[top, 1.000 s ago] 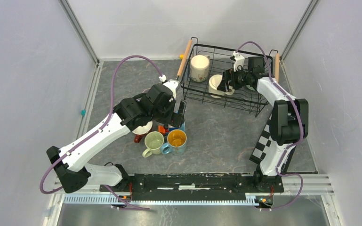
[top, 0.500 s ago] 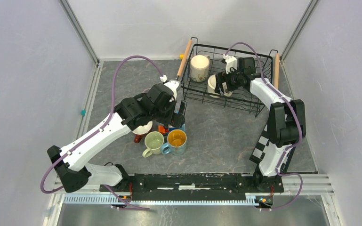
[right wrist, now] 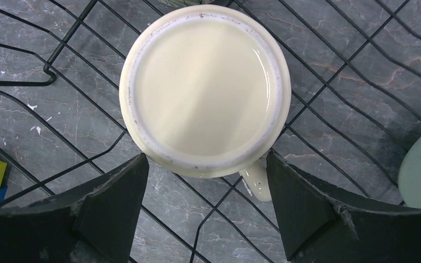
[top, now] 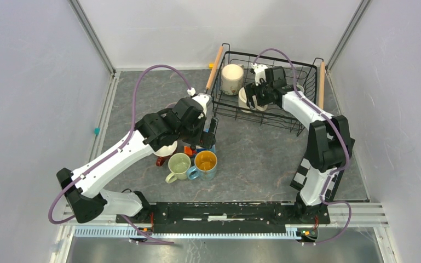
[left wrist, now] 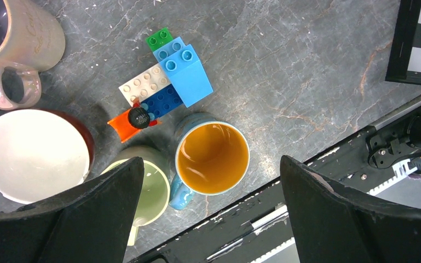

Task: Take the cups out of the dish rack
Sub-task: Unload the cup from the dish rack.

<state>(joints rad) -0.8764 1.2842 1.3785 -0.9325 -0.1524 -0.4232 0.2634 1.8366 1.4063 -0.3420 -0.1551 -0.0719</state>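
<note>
Right gripper point(right wrist: 205, 159) has its jaws apart either side of an upside-down cream mug point(right wrist: 205, 82) in the dish rack point(right wrist: 60, 47). Left gripper point(left wrist: 211, 161) hangs wide open over an orange-lined mug point(left wrist: 212, 143)

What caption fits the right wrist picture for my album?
Right gripper jaws flank a cream mug in the black wire dish rack.
</note>
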